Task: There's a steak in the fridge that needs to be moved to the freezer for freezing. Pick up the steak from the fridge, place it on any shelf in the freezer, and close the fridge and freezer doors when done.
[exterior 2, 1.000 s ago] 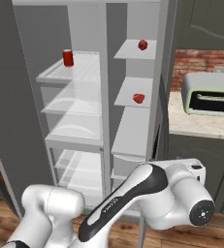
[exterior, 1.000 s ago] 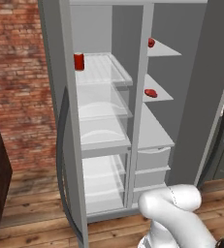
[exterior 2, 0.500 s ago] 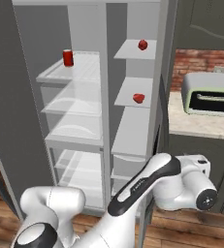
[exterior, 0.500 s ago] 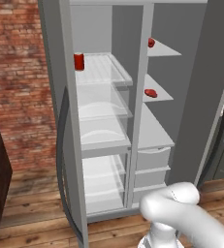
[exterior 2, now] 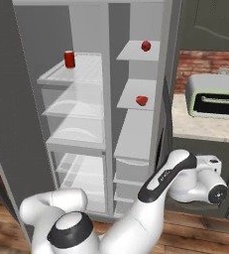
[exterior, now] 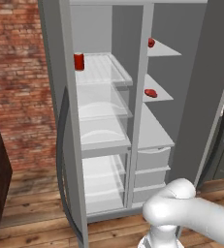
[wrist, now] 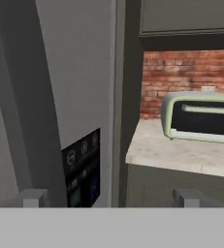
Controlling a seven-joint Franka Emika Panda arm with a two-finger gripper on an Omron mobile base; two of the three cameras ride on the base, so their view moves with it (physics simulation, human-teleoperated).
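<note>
End effector (wrist: 111,197) spread wide, holding nothing, low beside the open narrow grey freezer door with black dispenser panel (wrist: 82,172); pale green toaster oven (wrist: 200,117) on the beige stone worktop (wrist: 181,155) ahead; flat dark red steak (exterior 2: 142,100) lies on the middle opaque grey shelf (exterior 2: 133,94) of the narrow section; red can (exterior 2: 69,59) on the top glass shelf.
</note>
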